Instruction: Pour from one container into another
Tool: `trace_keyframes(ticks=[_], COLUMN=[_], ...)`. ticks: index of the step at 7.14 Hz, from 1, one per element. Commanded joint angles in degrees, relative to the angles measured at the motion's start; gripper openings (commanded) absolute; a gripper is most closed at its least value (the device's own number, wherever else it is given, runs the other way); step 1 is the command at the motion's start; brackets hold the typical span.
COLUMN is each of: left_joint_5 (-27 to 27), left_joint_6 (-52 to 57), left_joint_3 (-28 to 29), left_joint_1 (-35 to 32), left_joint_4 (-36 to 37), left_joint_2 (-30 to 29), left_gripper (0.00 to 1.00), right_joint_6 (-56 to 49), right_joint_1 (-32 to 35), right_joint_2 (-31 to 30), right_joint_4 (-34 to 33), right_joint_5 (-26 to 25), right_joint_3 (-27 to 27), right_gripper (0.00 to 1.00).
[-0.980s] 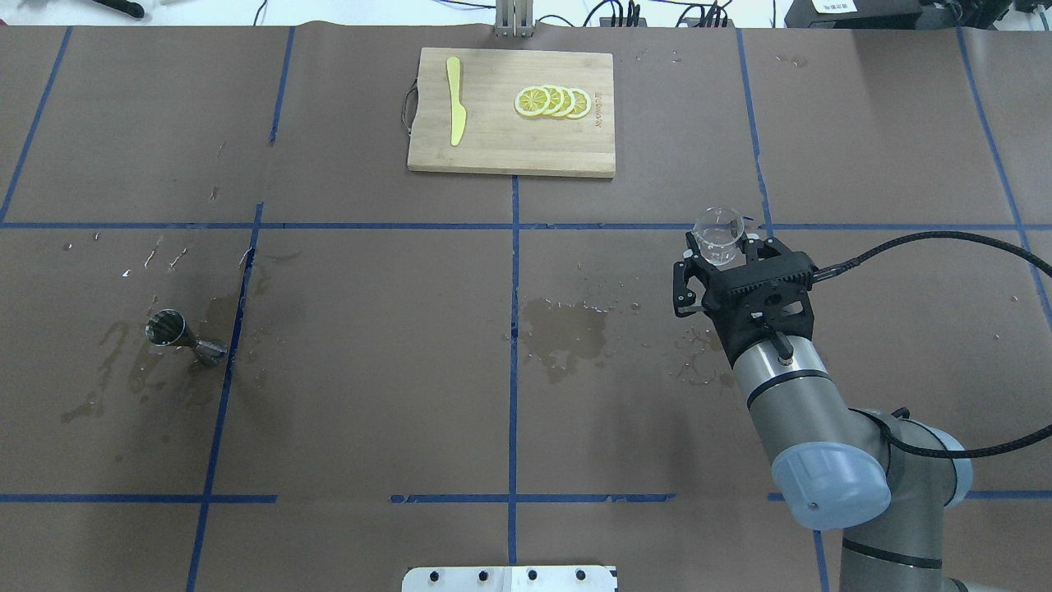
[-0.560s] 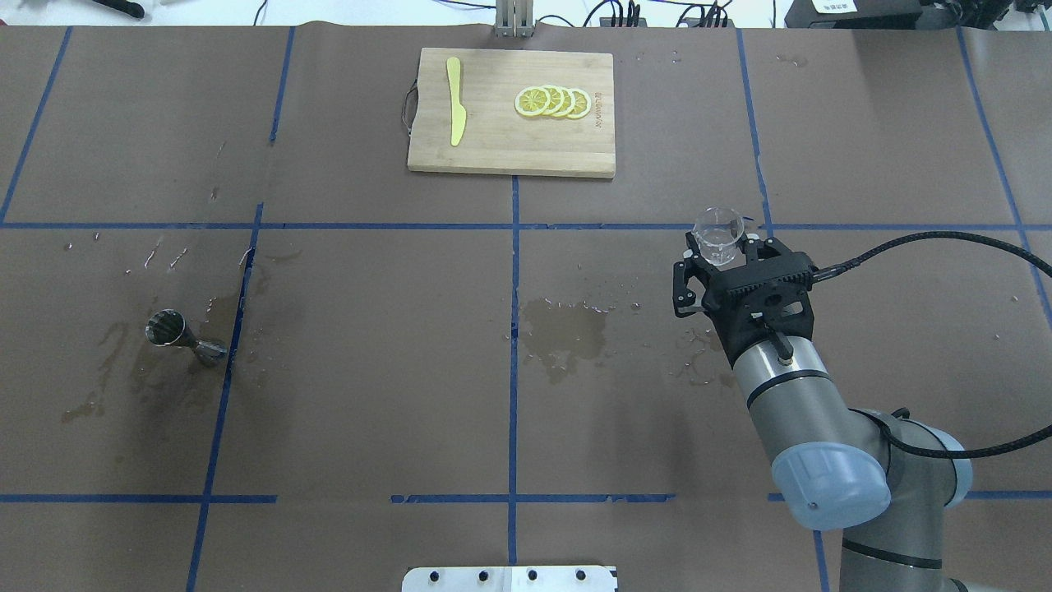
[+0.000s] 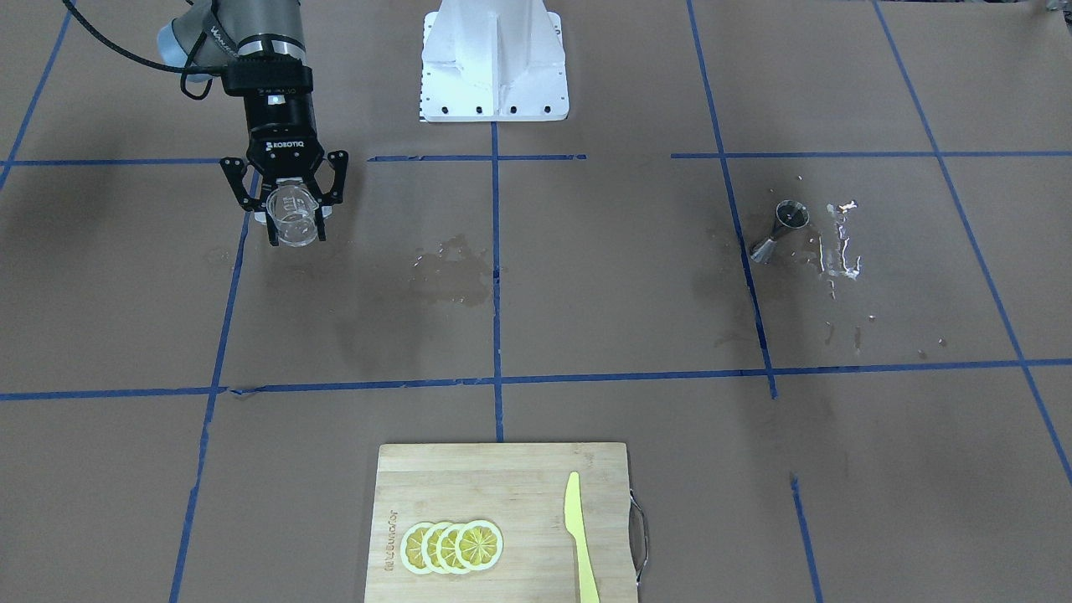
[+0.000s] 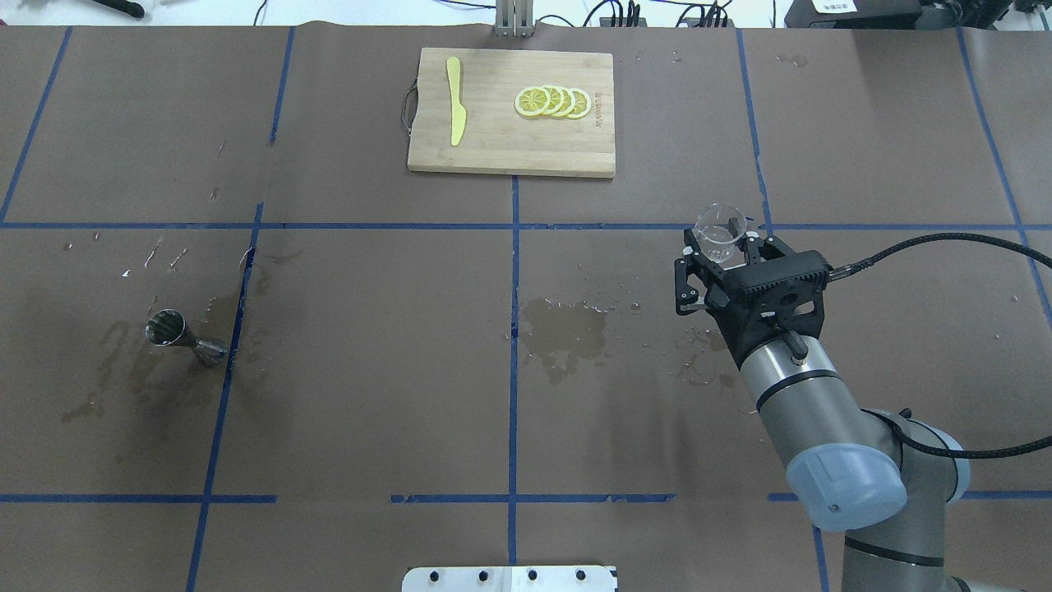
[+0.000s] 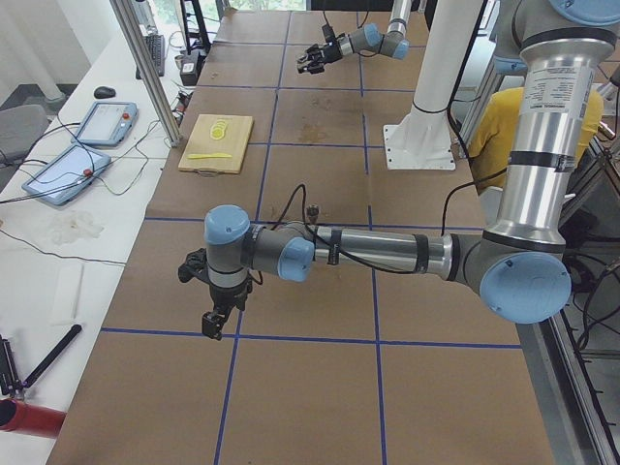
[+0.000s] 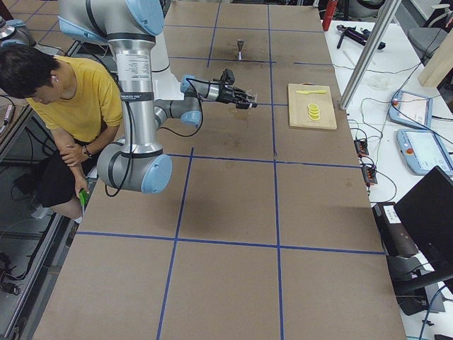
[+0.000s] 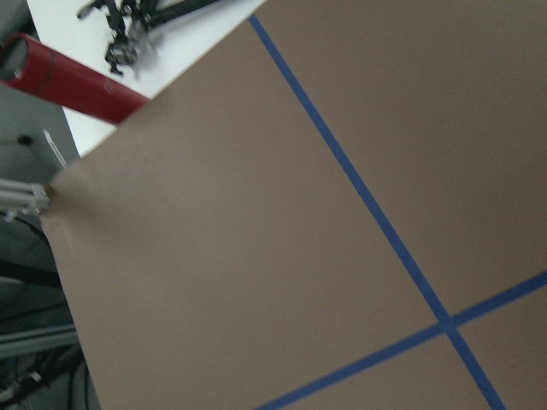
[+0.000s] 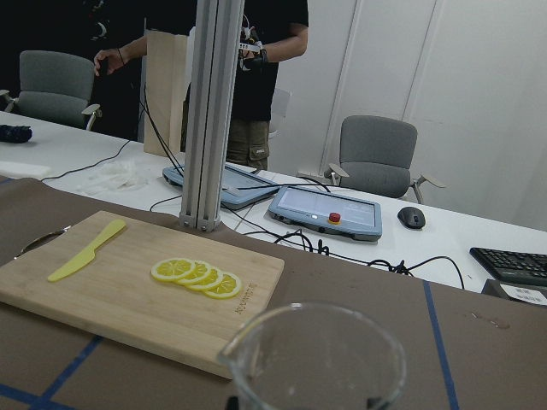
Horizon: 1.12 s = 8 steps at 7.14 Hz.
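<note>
Cup's picked up, pour not started yet

Far left, the left arm's jaws hang over bare table (image 4: 370, 395), can't tell if they're open or closed. The steel jigger (image 4: 185, 337) stands upright on the left with wet patches (image 4: 115, 353) around it, and I can't see inside it. Well apart on the right, the right arm's jaws clamp the clear measuring cup (image 4: 720, 233), upright, no liquid I can make out. Carrying it over and tipping is all left.
</note>
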Motion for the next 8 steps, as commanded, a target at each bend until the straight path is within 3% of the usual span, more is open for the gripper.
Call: trace_keyframes(ticks=[1, 3, 4, 5, 8], left_joint_5=[-7.38, -7.48, -7.48, -7.57, -8.79], left_joint_6=[0.01, 0.01, -0.16, -0.68, -15.34], left_joint_3=[-2.04, -5.47, -6.79, -6.71, -6.71], left_joint_1=[-2.38, -7.66, -7.76, -7.59, -7.41], left_joint_4=[8.07, 7.56, 7.47, 7.64, 7.12], left_joint_2=[1.53, 5.75, 7.16, 7.26, 6.56], left_gripper=[1.0, 1.0, 1.0, 1.0, 1.0], right_joint_6=[0.18, 0.36, 0.88, 1.15, 0.97], right_joint_1=[0.01, 0.09, 0.09, 0.09, 0.09], right_joint_2=[-0.16, -3.65, -5.85, -8.14, -12.37], right_joint_4=[4.53, 10.35, 10.54, 14.8, 25.62], right_joint_5=[0.77, 1.3, 1.3, 1.3, 1.3], right_joint_3=[-0.24, -0.24, -0.15, -0.5, -6.19], right_gripper=[0.0, 0.0, 0.0, 0.0, 0.0])
